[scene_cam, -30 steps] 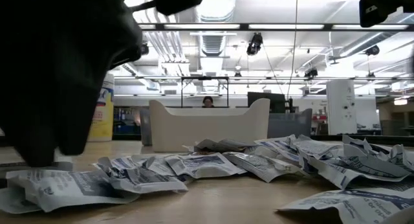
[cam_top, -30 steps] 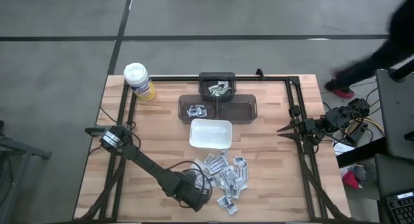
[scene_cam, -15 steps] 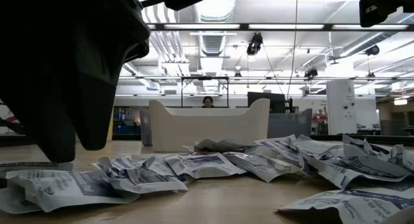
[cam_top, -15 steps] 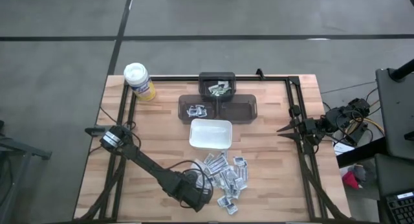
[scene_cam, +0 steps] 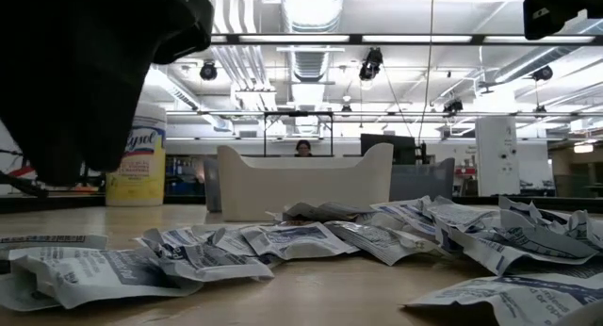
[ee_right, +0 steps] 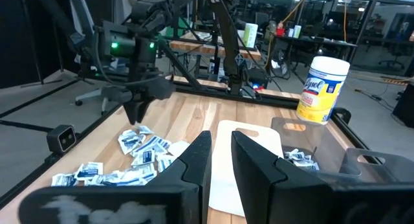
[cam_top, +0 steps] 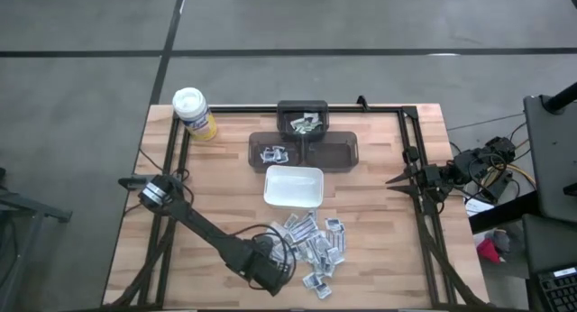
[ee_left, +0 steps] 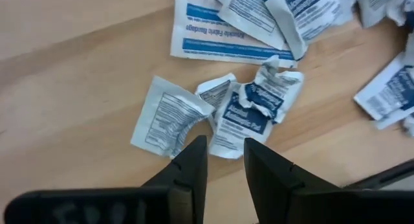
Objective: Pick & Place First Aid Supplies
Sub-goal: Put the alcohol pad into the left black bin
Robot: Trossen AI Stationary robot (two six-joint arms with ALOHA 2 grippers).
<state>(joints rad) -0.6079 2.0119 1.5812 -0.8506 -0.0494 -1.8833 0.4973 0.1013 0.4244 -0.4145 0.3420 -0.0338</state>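
Light wooden table (cam_top: 379, 213) under me, w/ a white rectangular plastic dish (cam_top: 293, 187) mid-table. Small flat white-and-blue paper first aid packets (cam_top: 315, 244) lie heaped just in front of it. My left gripper (ee_left: 223, 160) hovers above crumpled ones, fingers narrowly apart, holding nothing. Right gripper (ee_right: 218, 158) waits at table's right edge, slightly parted, empty.

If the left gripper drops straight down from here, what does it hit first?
Most likely the crumpled packet just ahead of the left gripper, whose fingers stand slightly apart with nothing between them. Another packet lies close beside it; depth is hard to judge, so it could clip that one too.
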